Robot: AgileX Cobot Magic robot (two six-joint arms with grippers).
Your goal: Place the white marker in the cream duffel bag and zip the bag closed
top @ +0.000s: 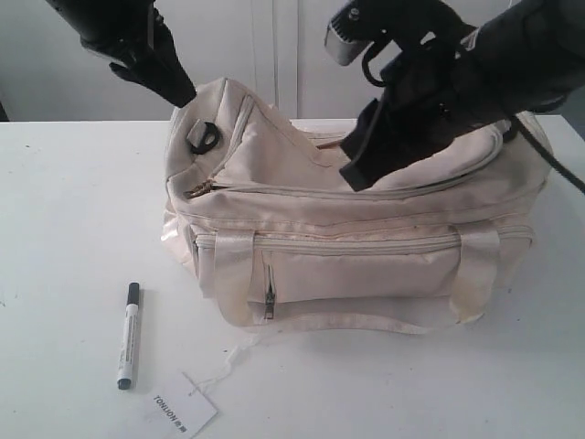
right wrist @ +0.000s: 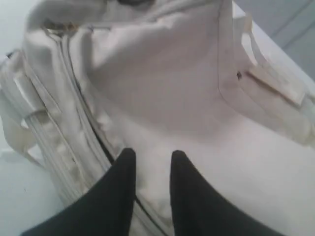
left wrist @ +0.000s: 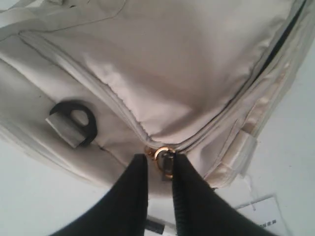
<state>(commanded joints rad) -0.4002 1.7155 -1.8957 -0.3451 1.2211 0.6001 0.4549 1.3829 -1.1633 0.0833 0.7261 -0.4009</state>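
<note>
So the white marker [top: 129, 336] is lying flat on the counter [top: 73, 210], off the front left corner of the cream duffel bag [top: 366, 265]. Its black cap points toward the back and the dark end toward the front. It's outside the bag, and a paper tag [top: 183, 409] printed TONLION sits near its lower end.

Neither hand is anywhere near it. The left hand [left wrist: 157, 160] is up at the bag's left end, above the black ring [top: 203, 137], well apart from the marker down on the counter. In the left wrist view its fingers have only a narrow gap, and the gold zip pull [left wrist: 164, 156] shows right in that gap. It's not clenched on the pull, just lined up over it.

The right hand [right wrist: 150, 155] is at the bag's top flap, over toward the right, so it's farther from the marker, with the bag in between. Its fingers are a little apart with cream fabric showing between the tips. It's not pinching the fabric, but I can't tell if it's resting there or not. A dark slit shows along the zip beside it.
</note>
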